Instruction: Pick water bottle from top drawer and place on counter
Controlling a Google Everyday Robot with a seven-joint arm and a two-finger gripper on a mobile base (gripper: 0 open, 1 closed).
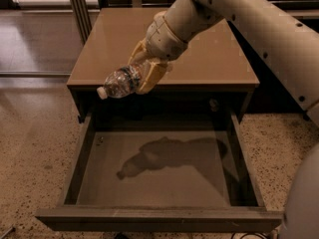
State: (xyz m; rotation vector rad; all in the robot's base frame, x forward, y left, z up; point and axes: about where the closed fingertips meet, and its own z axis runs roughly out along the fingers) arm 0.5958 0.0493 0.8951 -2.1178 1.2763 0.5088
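My yellowish two-finger claw (144, 73) clamped on the small clear crinkled plastic bottle (119, 82) — white cap tilted down-left, airborne at the front edge of the glossy tan-brown desk (209, 54), above the open shallow grey-brown drawer (159, 219), its shadow on the floor inside.

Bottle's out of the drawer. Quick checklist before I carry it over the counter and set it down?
1. Gripper shut on the water bottle: ok.
2. Bottle clear of the top drawer: ok, it hangs above it.
3. Bottle fully over the counter: not ok, it is at the front edge, cap end past it.
4. Bottle upright: not ok, it is tilted, cap pointing down.
5. White cap in place: ok.
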